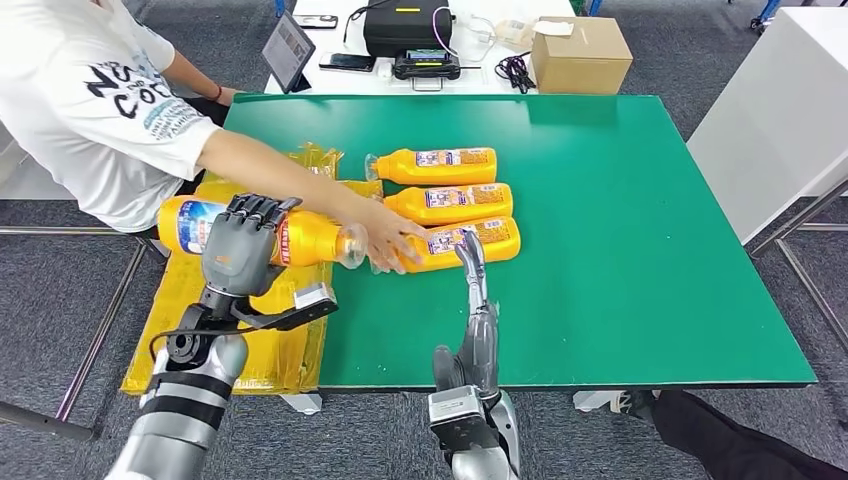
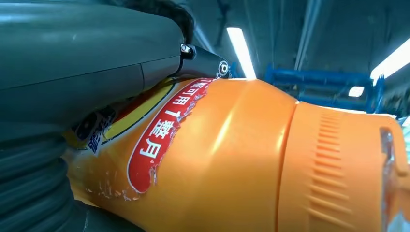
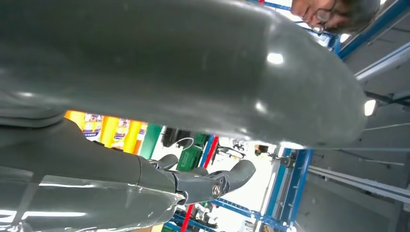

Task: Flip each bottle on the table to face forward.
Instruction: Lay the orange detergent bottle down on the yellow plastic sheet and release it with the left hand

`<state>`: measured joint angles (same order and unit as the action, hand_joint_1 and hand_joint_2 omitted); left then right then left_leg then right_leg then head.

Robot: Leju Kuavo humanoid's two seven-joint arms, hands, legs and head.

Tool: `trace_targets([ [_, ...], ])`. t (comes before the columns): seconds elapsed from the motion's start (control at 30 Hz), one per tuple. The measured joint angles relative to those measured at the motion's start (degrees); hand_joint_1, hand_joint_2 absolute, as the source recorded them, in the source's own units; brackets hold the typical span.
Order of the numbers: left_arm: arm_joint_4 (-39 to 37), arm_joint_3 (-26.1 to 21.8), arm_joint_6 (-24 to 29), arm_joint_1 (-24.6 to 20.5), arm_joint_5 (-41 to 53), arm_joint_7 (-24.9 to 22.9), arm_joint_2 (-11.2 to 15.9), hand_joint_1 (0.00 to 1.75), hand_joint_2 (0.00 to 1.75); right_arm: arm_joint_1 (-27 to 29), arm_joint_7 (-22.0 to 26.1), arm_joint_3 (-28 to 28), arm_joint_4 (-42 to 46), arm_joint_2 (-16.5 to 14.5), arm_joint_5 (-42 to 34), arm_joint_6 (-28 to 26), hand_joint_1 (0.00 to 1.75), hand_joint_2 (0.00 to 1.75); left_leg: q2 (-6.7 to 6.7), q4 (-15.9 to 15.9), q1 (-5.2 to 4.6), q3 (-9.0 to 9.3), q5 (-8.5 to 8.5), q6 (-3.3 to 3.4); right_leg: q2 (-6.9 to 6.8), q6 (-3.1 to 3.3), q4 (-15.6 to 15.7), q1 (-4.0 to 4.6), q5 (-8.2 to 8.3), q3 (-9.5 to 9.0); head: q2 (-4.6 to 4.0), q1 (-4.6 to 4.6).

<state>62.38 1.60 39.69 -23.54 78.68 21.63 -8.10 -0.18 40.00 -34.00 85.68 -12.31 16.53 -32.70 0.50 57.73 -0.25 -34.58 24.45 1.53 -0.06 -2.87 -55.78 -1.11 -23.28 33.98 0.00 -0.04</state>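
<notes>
My left hand (image 1: 240,250) grips an orange bottle (image 1: 310,238) around its middle and holds it on its side over the table's left edge, clear cap toward the right. In the left wrist view the hand (image 2: 72,72) wraps that bottle (image 2: 241,159) close up, its red label showing. Three more orange bottles lie side by side on the green table (image 1: 620,250): far (image 1: 440,165), middle (image 1: 450,203) and near (image 1: 480,243). My right hand (image 1: 472,262) is held high above the table with fingers (image 3: 208,181) straight and holds nothing. A person's hand (image 1: 388,232) rests on the near bottle.
The person in a white shirt (image 1: 90,100) leans in from the left. Yellow plastic bags (image 1: 250,350) cover the table's left edge. Behind the green table stand a cardboard box (image 1: 580,55), a tablet (image 1: 288,50) and black devices (image 1: 405,28). A white cabinet (image 1: 770,130) stands right.
</notes>
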Motion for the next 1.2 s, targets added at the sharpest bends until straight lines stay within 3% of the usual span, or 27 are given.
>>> trace_targets([
  [0.17, -8.25, -0.86, 0.11, -2.71, 4.63, -3.93, 2.95, 1.75, 1.75, 0.47, 0.00, 0.08, 1.70, 0.02, -0.34, 0.62, 0.00, 0.00, 0.00, 0.00, 0.00, -0.02, 0.01, 0.00, 0.00, 0.00, 0.00, 0.00, -0.01, 0.03, 0.00, 0.01],
  [0.43, -20.07, -0.86, 0.24, -5.00, 5.25, -5.78, 6.20, 1.75, 1.75, 1.21, 0.00, 0.29, 2.90, 0.24, -0.79, 1.18, 0.00, 0.00, 0.00, 0.00, 0.00, -0.03, 0.01, 0.00, 0.00, 0.01, 0.01, -0.01, -0.01, 0.05, 0.00, 0.01],
  [0.67, -24.21, -1.03, -0.23, -5.81, 3.03, -5.91, 7.27, 1.75, 1.75, 1.23, 0.01, 0.42, 3.03, 0.26, -0.87, 1.68, 0.00, 0.00, 0.01, 0.00, 0.00, -0.04, 0.00, 0.00, 0.00, 0.01, 0.00, 0.00, -0.01, 0.05, 0.00, 0.01],
  [0.93, -28.30, -3.56, -6.04, -6.63, -4.64, -4.48, 8.25, 1.75, 1.75, 1.44, 0.00, 0.87, 3.00, 0.24, -0.03, 4.65, 0.00, 0.00, 0.01, 0.00, 0.01, -0.04, 0.01, 0.00, 0.00, 0.01, 0.00, 0.01, -0.01, 0.05, 0.00, 0.01],
  [1.2, -30.97, -4.59, -9.22, -7.49, -4.95, -5.80, 8.93, 1.75, 1.75, 1.57, 0.00, 1.44, 2.57, 0.02, 0.54, 6.70, 0.00, 0.00, 0.02, 0.00, 0.00, -0.02, 0.01, 0.00, -0.01, 0.01, 0.01, 0.00, -0.01, 0.01, 0.00, 0.02],
])
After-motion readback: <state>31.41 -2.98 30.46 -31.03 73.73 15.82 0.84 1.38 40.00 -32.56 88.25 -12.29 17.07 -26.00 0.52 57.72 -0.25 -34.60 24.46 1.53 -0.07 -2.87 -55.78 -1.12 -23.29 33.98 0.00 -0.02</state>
